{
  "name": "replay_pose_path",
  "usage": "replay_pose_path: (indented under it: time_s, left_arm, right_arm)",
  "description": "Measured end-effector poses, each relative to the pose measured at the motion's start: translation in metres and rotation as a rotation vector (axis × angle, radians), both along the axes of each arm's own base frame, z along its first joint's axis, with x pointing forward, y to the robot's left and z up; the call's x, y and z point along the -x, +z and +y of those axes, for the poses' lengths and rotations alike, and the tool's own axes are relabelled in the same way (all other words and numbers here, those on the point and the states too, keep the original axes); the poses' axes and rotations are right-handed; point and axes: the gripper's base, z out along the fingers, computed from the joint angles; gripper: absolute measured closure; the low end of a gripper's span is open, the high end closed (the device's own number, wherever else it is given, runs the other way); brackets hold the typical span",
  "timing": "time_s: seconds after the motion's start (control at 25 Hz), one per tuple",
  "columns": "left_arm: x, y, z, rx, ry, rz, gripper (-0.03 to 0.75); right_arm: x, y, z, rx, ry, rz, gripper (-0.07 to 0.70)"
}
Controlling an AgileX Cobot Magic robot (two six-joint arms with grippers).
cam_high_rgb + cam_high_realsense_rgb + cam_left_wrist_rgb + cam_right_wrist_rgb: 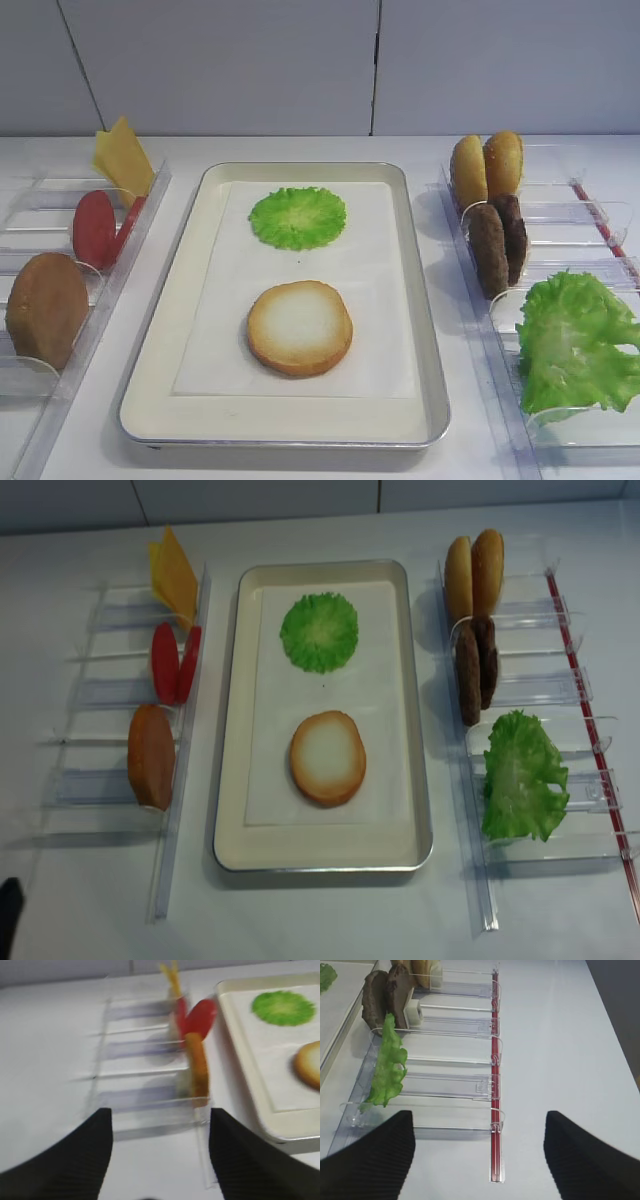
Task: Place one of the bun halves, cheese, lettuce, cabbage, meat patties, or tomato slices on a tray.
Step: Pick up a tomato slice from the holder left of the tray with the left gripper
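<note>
The silver tray [420, 300] lies in the middle, lined with white paper. On it rest a bun half [300, 328], pale cut face up, and a round green cabbage leaf [297, 217]. The left rack holds cheese [122, 155], tomato slices [95, 228] and a bun half [45, 308]. The right rack holds bun halves [485, 165], meat patties [498, 240] and lettuce [575, 340]. My left gripper [160, 1125] is open and empty, hovering short of the left rack's near end; that view is blurred. My right gripper [479, 1130] is open and empty over the right rack's near end.
Both clear plastic racks [120, 740] [540, 770] flank the tray with upright dividers. A red strip [495, 1085] runs along the right rack's outer side. A dark tip [8, 905] shows at the bottom left corner of the realsense view.
</note>
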Motion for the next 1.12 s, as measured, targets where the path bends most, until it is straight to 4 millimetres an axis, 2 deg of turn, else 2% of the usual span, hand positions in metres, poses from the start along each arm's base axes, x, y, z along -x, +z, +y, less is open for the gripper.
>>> replay_pose_path:
  time_s: [0.12,0.24,0.56,0.72,0.92,1.12]
  left_arm:
    - [-0.011,0.010,-0.016,-0.040,-0.218,0.004,0.307]
    - [-0.034,0.024,-0.029,-0.047,-0.401,0.012,0.307]
    - [-0.088,0.077,-0.040,-0.060,-0.546,-0.076,0.307]
    - [-0.125,0.100,-0.042,-0.028,-0.576,-0.046,0.307]
    - [-0.156,0.114,-0.054,-0.015,-0.654,-0.022,0.310]
    - [-0.185,0.107,-0.080,-0.037,-0.701,0.034,0.321]
  right_arm:
    - [0.000,0.000,0.000,0.000,0.000,0.000,0.080]
    - [0.000,0.000,0.000,0.000,0.000,0.000,0.080]
    - [0.000,0.000,0.000,0.000,0.000,0.000,0.080]
    - [0.000,0.000,0.000,0.000,0.000,0.000,0.080]
    - [0.000,0.000,0.000,0.000,0.000,0.000,0.080]
    - [0.000,0.000,0.000,0.000,0.000,0.000,0.080]
